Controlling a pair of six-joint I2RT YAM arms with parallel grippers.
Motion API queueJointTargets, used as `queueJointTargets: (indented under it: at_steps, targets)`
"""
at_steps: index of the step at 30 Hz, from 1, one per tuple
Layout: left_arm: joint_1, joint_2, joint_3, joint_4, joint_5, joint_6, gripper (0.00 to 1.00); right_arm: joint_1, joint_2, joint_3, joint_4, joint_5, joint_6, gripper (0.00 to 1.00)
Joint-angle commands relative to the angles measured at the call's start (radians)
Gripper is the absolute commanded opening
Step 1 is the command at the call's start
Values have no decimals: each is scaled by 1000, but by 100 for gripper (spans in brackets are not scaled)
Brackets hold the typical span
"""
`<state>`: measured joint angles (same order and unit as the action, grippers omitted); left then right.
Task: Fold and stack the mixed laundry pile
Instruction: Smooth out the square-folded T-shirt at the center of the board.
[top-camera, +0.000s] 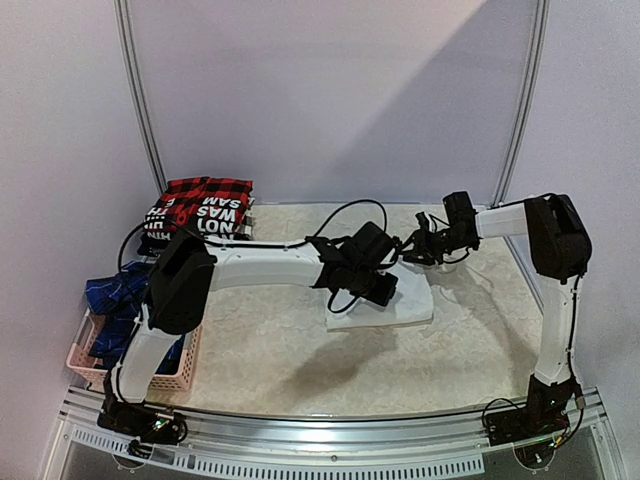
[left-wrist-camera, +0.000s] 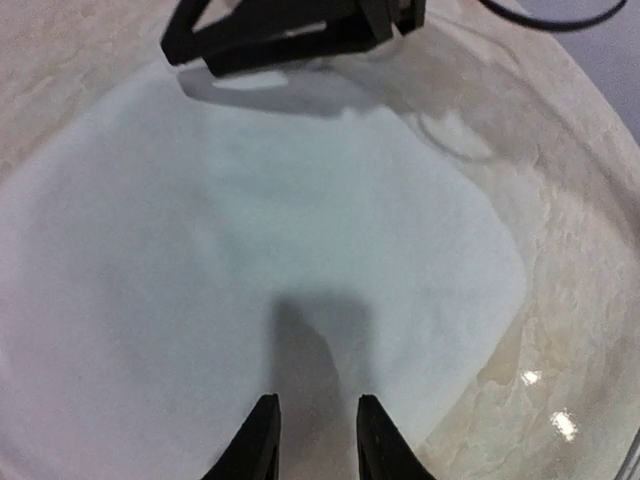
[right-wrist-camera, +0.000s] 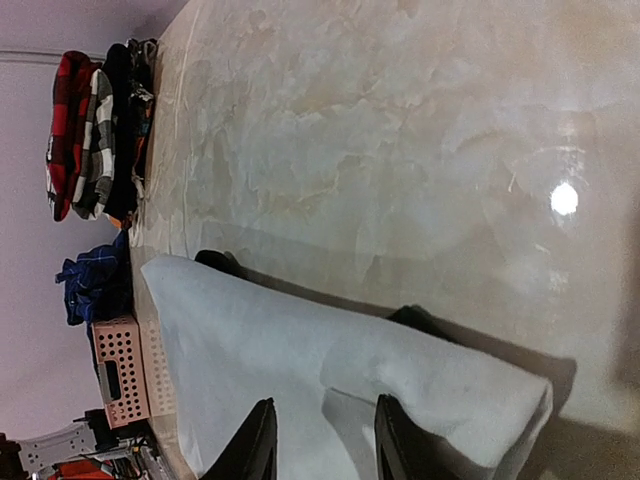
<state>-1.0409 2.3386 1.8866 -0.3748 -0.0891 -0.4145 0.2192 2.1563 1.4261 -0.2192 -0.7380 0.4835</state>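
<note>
- The pink basket (top-camera: 150, 378) stood in the lower left of the top view, beside the base of the left arm. A blue plaid piece (top-camera: 112, 288) lay in it and spilled over its far rim.
- A white cloth (top-camera: 405, 308) lay folded on the table (top-camera: 280, 350), a little right of the middle of the frame.
- The left claw (left-wrist-camera: 318, 400) was low over this cloth. Its two fingers were spread, with a gap between them, and pinched nothing.
- The right claw (right-wrist-camera: 326, 402) was at the far right edge of the same cloth, just beside the left claw. Its fingers were also spread. I could not tell if the tips touched the cloth.
- The stack (top-camera: 200, 212) of folded garments sat in the upper left, at the far edge of the table and well apart from both claws.
- The red plaid shirt (top-camera: 212, 189) lay on top of the stack. Under it was the T-shirt (top-camera: 215, 222), black with white print, and under that some dark pieces.
</note>
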Motion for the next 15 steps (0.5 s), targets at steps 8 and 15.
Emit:
queueJointTargets:
  at_steps: [8,15]
  targets:
    - [-8,104,-36,38,76,-18,27,0,132,11,27,-65,-21,32]
    - [-42,40,-264,186,114,-80,23,0,116,-103,78,-38,-3,31]
